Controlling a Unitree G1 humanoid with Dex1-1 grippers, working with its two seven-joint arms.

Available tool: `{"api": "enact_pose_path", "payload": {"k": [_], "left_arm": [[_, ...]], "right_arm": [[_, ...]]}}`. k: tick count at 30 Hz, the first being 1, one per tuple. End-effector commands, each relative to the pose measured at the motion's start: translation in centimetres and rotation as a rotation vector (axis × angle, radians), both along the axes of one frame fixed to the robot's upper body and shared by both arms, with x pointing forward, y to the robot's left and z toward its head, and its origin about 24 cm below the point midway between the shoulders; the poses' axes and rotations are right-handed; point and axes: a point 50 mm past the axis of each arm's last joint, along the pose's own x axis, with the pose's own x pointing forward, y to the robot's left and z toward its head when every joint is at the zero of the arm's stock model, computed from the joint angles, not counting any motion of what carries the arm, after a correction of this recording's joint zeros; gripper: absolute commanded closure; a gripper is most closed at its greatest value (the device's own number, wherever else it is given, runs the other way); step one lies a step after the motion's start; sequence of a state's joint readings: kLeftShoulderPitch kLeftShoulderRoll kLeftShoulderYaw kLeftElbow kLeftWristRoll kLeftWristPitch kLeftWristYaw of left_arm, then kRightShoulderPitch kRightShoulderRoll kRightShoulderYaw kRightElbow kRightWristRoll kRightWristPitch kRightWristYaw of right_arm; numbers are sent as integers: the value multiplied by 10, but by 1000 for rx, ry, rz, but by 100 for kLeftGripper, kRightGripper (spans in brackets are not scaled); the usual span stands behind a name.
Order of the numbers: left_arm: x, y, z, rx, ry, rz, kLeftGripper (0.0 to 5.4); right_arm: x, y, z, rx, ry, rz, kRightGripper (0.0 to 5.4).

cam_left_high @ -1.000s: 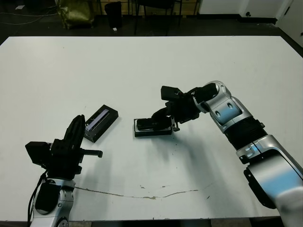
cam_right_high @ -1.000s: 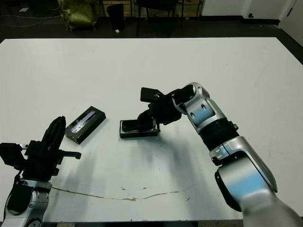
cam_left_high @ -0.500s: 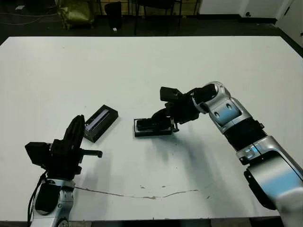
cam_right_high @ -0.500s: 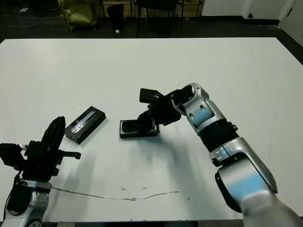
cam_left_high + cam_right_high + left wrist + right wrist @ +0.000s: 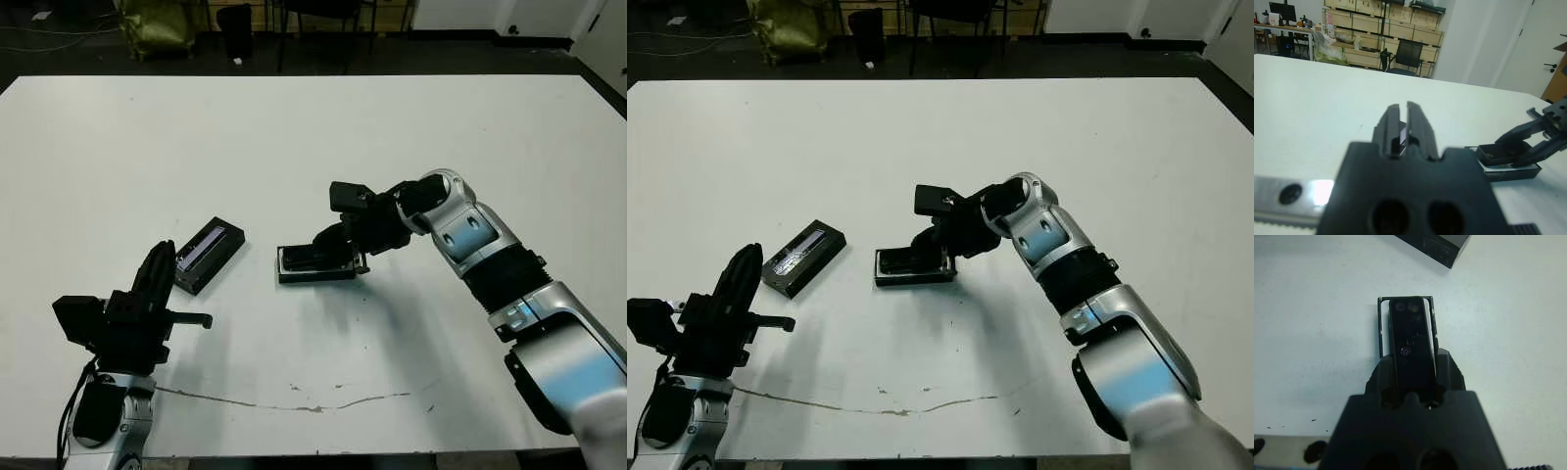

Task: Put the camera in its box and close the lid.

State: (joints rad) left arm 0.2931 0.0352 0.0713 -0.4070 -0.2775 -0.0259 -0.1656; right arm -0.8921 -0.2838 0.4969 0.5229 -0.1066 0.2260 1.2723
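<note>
The box (image 5: 315, 275), a shallow black tray with a white lining, lies at the table's middle. The camera (image 5: 1410, 333), a slim black bar, lies lengthwise in or just over it, and the lining shows along both of its sides. My right gripper (image 5: 333, 247) reaches in from the right and is shut on the camera's near end. The lid (image 5: 209, 255), black with a pale grey stripe, lies flat on the table to the left of the box. My left gripper (image 5: 159, 257) stands near the front left edge, just in front of the lid, shut on nothing.
The white table (image 5: 294, 137) stretches wide behind the box. A thin dark scratch line (image 5: 294, 403) runs along the table's front. Beyond the far edge stand chairs and stacked boxes (image 5: 1400, 34) on a dark floor.
My right gripper has held still with the camera over the box. The left arm, the lid and the box have not moved.
</note>
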Motion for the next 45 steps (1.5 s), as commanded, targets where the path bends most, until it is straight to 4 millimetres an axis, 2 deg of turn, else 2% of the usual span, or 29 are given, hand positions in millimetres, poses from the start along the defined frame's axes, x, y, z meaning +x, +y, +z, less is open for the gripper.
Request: {"api": "enact_pose_path", "payload": {"k": [1, 14, 36, 45], "left_arm": [[-2, 2, -5, 13, 34, 5, 540], [-3, 2, -4, -3, 42, 8, 540], [-2, 2, -5, 4, 18, -3, 540], [-3, 2, -4, 16, 29, 11, 540]], "right_arm": [[-4, -7, -17, -35, 73, -39, 490], [-8, -4, -16, -56, 112, -17, 490], [-8, -4, -16, -72, 107, 46, 4], [-6, -4, -6, -21, 78, 9, 1]]}}
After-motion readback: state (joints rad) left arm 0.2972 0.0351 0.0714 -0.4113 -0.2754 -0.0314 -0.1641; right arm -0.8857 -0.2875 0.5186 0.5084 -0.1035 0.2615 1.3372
